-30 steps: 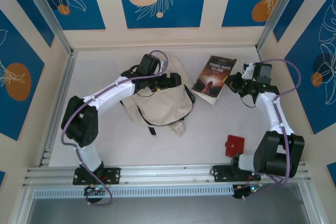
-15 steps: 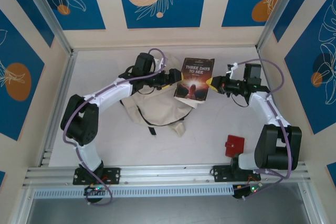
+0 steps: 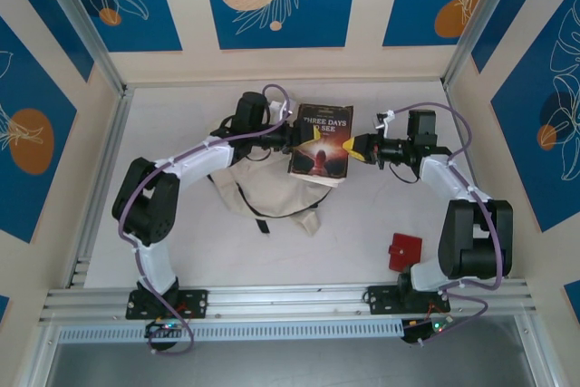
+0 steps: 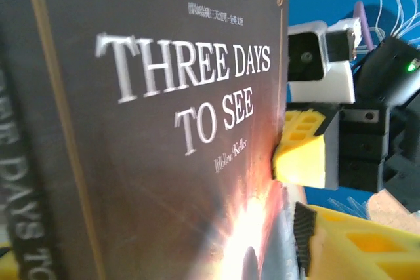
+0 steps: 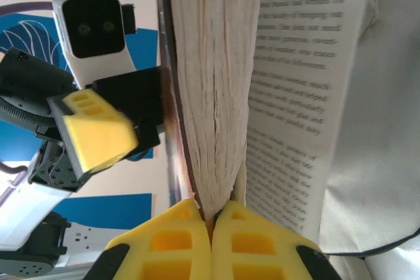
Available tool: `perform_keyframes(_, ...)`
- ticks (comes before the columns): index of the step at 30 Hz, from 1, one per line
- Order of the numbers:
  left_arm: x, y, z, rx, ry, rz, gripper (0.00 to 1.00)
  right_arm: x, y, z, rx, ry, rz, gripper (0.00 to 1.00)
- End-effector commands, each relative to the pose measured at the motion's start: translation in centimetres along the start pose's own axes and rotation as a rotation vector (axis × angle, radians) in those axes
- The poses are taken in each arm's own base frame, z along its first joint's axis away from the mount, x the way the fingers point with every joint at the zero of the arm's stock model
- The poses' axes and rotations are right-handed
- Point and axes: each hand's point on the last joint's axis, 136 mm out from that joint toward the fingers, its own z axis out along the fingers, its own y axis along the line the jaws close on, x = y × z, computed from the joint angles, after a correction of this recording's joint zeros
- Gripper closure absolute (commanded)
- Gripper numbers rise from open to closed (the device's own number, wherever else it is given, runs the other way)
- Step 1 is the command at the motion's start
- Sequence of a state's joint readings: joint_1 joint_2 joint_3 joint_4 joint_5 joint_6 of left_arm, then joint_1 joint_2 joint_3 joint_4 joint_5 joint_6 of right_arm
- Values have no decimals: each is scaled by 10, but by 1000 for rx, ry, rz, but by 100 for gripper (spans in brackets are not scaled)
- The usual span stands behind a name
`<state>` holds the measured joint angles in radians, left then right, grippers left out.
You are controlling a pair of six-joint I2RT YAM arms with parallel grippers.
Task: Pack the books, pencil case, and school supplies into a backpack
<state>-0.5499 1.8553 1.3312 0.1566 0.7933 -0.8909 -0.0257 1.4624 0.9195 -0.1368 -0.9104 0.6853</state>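
From the overhead camera I saw the book (image 3: 322, 144), a black-covered one titled THREE DAYS TO SEE with a glowing orange picture low on its cover, held between the two arms at the far middle of the table (image 3: 172, 133), its near edge overlapping the far right part of the backpack (image 3: 272, 183). The backpack lay slumped and cream-white beneath the left arm, one dark strap curling along its near side. The right gripper (image 3: 361, 147) reached in from the right, and on its own wrist camera I could see its yellow fingers (image 5: 177, 240) pressed together on the edge of the page block, clamped on the book. One printed page had splayed away from the block on the side towards the backpack's pale fabric. The left gripper (image 3: 304, 136) sat at the book's left edge, touching or just beside it. Its wrist camera looked almost flat along the cover from very close, with one yellow finger and its black pad low in the corner. On the right wrist camera I made out one of its yellow fingers on the cover side, but the other was hidden behind the book, so I could not tell whether the left jaws had closed on the book or merely straddled it. A flat red piece (image 3: 405, 252) lay near the right arm's base, well apart from the book
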Motion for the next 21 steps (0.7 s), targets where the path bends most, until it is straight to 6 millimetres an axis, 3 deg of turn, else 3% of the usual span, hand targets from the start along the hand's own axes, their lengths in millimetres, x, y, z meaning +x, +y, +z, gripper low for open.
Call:
perform_keyframes(1, -4, -24, -14, 58, -14, 70, 59, 3, 9, 0, -47, 29, -8, 97)
perform_keyframes(4, -5, -26, -20, 41, -19, 79, 84, 2, 5, 0, -22, 20, 13, 77)
perform_keyframes(6, -7, -27, -25, 26, -37, 85, 94, -1, 1, -2, 15, -11, 22, 62)
perform_keyframes(8, -12, -26, -34, -3, -74, 78, 97, -4, -3, -4, 56, -48, 36, 46)
perform_keyframes(13, -36, -12, -72, -107, -248, 20, 99, -5, 1, -5, 85, -130, 55, 24)
perform_keyframes(17, -52, -4, -111, -198, -418, -16, 99, 3, 14, 12, 41, -143, 65, 15)
perform_keyframes(21, -63, -17, -136, -232, -523, 16, 100, 11, 27, 38, 12, -204, 94, 11)
